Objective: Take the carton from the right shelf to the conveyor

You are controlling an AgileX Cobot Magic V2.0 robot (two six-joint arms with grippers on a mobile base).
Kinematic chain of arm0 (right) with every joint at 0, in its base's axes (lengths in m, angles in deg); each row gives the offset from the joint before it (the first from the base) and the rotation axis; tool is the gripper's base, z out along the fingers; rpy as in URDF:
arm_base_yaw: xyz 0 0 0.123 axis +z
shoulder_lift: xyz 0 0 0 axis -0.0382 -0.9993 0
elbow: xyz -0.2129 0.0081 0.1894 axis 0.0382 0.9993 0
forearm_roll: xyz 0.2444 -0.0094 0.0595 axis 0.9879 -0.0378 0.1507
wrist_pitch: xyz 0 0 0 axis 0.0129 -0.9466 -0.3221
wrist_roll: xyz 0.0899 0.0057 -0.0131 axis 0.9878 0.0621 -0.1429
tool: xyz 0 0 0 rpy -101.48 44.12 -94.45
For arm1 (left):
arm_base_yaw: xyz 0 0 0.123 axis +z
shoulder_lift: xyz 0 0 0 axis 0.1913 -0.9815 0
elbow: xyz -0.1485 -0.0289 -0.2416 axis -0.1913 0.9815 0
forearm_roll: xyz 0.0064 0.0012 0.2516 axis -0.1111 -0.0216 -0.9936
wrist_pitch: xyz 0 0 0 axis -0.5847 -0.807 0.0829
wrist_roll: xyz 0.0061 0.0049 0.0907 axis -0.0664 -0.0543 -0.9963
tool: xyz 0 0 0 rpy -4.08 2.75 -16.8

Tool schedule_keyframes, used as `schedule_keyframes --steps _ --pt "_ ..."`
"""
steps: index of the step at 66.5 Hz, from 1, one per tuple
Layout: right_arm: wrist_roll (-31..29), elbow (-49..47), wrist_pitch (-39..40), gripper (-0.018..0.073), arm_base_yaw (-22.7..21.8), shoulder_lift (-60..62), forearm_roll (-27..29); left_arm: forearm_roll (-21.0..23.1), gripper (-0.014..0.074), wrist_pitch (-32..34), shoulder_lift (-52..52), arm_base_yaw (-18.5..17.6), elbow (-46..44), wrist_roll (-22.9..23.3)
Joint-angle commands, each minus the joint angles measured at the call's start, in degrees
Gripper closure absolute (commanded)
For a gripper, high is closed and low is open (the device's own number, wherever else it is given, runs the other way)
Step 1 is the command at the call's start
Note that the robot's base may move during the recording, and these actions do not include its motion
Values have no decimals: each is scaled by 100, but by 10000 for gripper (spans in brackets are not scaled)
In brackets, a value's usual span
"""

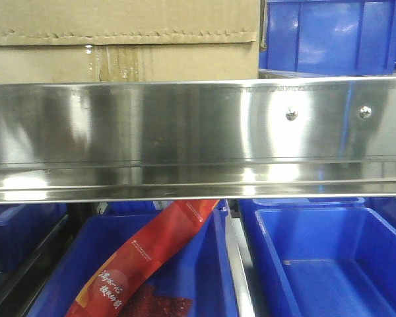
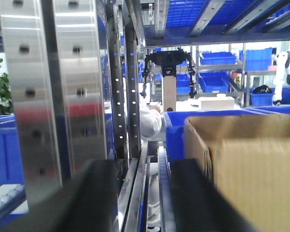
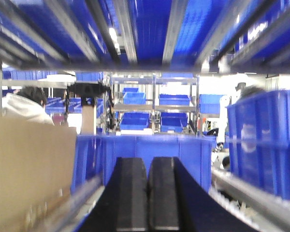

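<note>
The brown carton (image 1: 122, 39) sits on the steel shelf behind its shiny front rail (image 1: 185, 139), at the upper left of the front view, with a taped seam. In the left wrist view the carton (image 2: 251, 174) is to the right of my left gripper (image 2: 142, 193), which is open and empty, its black fingers (image 2: 94, 198) spread over the shelf rails. In the right wrist view the carton (image 3: 29, 169) is at the left of my right gripper (image 3: 147, 193), which is shut on nothing and points at a blue bin (image 3: 145, 154). The conveyor is out of view.
Blue bins (image 1: 336, 36) stand beside the carton and on the lower level (image 1: 323, 264). A red snack bag (image 1: 145, 264) lies in the lower left bin. A steel upright (image 2: 48, 96) is left of my left gripper. A blue bin (image 3: 266, 140) flanks the right gripper.
</note>
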Motion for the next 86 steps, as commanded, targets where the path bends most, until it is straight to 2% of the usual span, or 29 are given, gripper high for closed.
schedule_keyframes --steps 1,3,8,12,13,19,23,30,36,48,56,62,71,77,86 --pt "-43 -552 -426 624 -5 -368 13 -25 281 -143 -351 -87 -353 -19" --pt "-43 -745 -505 616 -5 -508 13 -25 267 -157 -440 -141 -429 -19" --pt "-43 -1127 -637 526 -5 -895 13 -25 232 -170 -645 -379 -538 -19" --pt "-43 -1402 -637 389 -5 -1217 13 -15 211 -199 -767 -624 -580 -19" --pt "-43 -1513 -637 317 -5 -1313 13 -15 205 -233 -807 -712 -608 -19" --pt "-43 -1841 -677 71 -5 -1736 13 -15 184 -464 -1032 -1117 -783 -19" --pt "-43 -2077 -838 -20 -2 -1971 13 -15 181 -711 -1215 -1372 -964 -19" --pt "-43 -2721 -1403 1 149 -2515 46 -15 183 -1219 -1664 -1738 -1482 -19" --pt "-43 -3438 -1818 0 559 -3086 177 26 183 -1783 -2100 -1935 -2008 -19" --pt "-43 -5378 -3579 0 1575 -4617 231 125 183 -2970 -3190 -1951 -3385 45" --pt "-43 -6824 -4763 0 1972 -5842 231 114 183 -3799 -3936 -1846 -4384 231" --pt "180 -7904 -5669 0 2002 -6703 166 114 183 -4393 -4484 -1675 -5220 364" --pt "996 -9545 -6996 0 2002 -7914 -380 114 183 -5184 -5237 -1355 -6311 364" --pt "1174 -10449 -6996 0 2002 -8605 -394 172 183 -5528 -5775 -1199 -6954 364" --pt "1307 -11241 -6996 0 2002 -9409 -394 247 183 -5638 -6476 -1161 -7634 364"
